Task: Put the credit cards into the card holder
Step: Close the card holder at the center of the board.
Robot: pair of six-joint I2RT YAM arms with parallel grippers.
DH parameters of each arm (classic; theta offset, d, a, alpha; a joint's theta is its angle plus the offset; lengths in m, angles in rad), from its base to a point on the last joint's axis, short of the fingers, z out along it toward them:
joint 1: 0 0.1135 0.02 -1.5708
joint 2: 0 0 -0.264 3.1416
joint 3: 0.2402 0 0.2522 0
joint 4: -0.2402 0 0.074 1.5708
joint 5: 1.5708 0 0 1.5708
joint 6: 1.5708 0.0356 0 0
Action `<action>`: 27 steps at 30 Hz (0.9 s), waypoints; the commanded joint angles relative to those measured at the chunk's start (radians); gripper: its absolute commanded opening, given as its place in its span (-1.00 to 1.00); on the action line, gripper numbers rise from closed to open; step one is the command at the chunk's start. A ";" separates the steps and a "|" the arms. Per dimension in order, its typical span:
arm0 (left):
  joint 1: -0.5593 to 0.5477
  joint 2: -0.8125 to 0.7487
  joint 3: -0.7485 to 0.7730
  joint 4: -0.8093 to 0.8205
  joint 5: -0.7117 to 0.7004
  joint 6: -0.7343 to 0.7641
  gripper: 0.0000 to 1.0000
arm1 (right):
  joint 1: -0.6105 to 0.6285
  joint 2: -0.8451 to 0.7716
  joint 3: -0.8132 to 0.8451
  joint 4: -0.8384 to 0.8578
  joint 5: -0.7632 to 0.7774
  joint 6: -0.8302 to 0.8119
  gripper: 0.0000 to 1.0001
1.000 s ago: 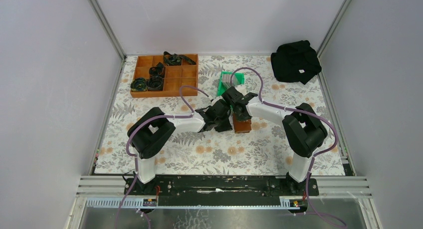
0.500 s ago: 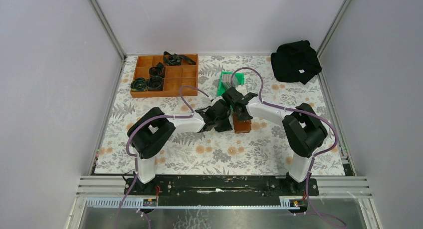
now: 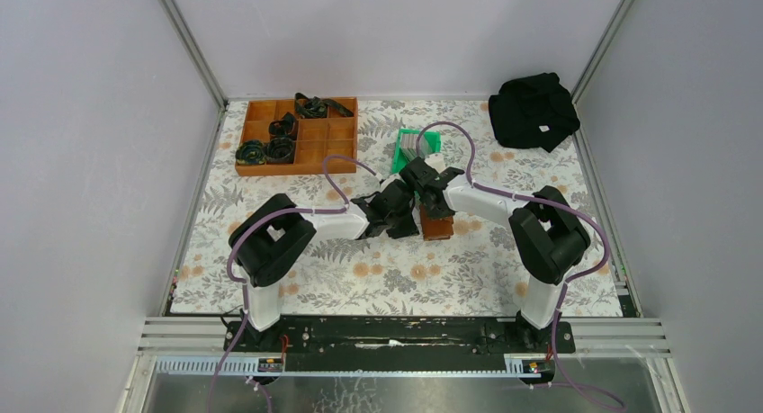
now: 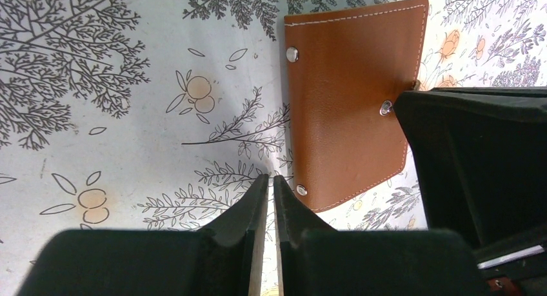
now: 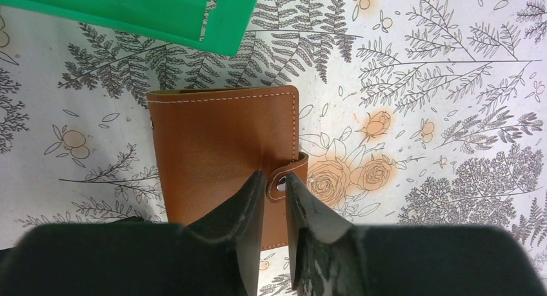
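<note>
The brown leather card holder [image 3: 438, 226] lies shut and flat on the flowered cloth. It also shows in the left wrist view [image 4: 348, 96] and the right wrist view [image 5: 219, 151]. My right gripper [image 5: 275, 180] stands over its right edge, jaws nearly together, with the end of the snap tab [image 5: 281, 180] in the narrow gap. My left gripper [image 4: 271, 180] is shut and empty, its tips at the holder's near left corner, beside a rivet. The grey credit cards [image 3: 409, 143] stand as a stack in the green bin [image 3: 423, 145]; the wrist views do not show them.
The green bin [image 5: 142, 9] lies just beyond the card holder. A wooden compartment tray [image 3: 310, 157] with black items is at the back left. A black cloth [image 3: 534, 110] lies at the back right. The right gripper's black body [image 4: 477, 160] crowds the holder's right side.
My left gripper has stayed still at the holder's left side. The right gripper and the card holder have barely moved.
</note>
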 commanded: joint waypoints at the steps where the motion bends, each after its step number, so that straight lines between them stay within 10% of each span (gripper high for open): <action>1: 0.008 -0.018 -0.009 0.036 0.014 0.022 -0.72 | 0.039 0.013 -0.005 -0.062 0.058 0.020 -0.53; 27: 0.005 -0.022 -0.032 0.060 0.012 0.001 -0.72 | 0.049 -0.020 -0.010 -0.055 0.036 0.018 -1.00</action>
